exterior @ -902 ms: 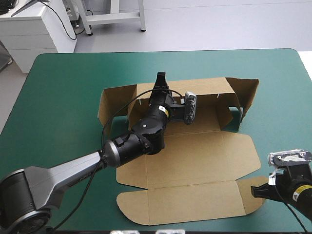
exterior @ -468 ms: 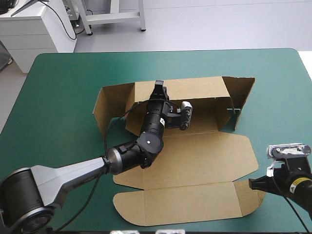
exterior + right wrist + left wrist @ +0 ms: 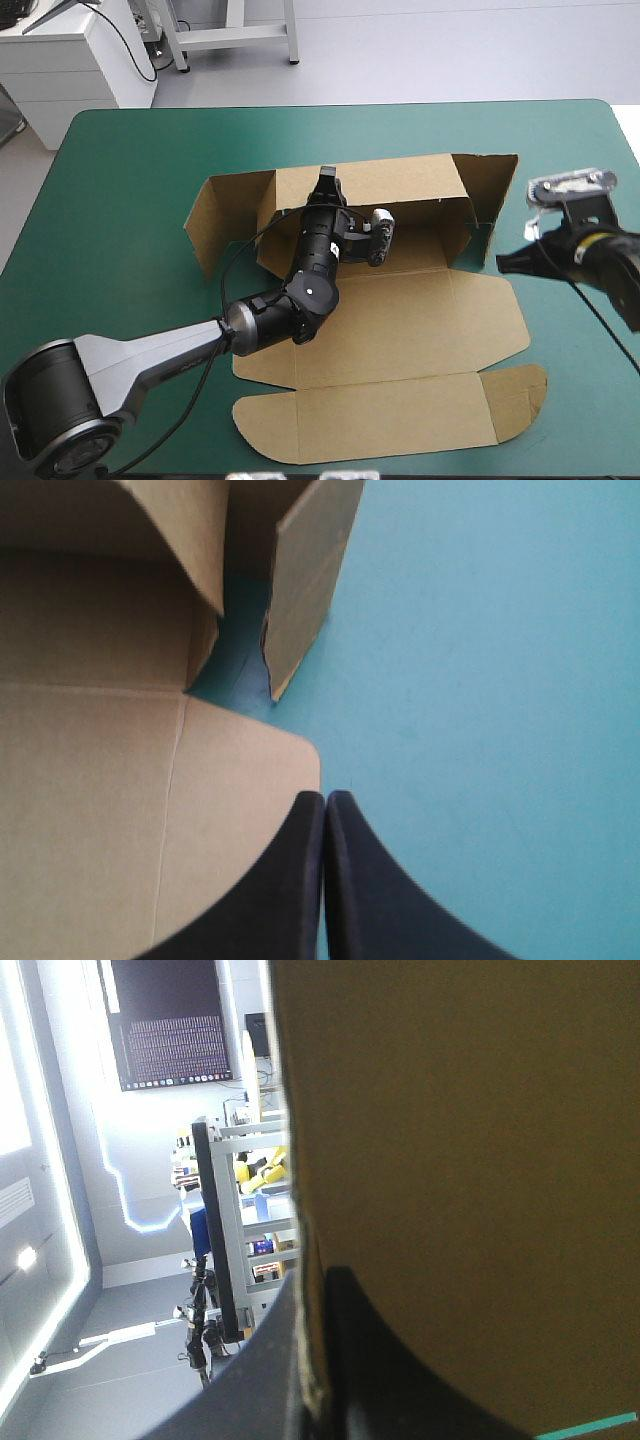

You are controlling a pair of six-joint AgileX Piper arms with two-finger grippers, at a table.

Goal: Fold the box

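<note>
Now left jaws clamp the box (image 3: pixel 400 330); right jaws closed beside it.

Lab: teal-green-covered table (image 3: pixel 140 180), white equipment cabinet (image 3: pixel 60 65), grey floor (image 3: pixel 450 50).

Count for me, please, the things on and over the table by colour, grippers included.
Brown: 1, the box
Black: 2, the left gripper, jaws shut on the box's far wall, and the right gripper, jaws shut and empty
Teal-green: 1, the table cover
Total: 4
</note>
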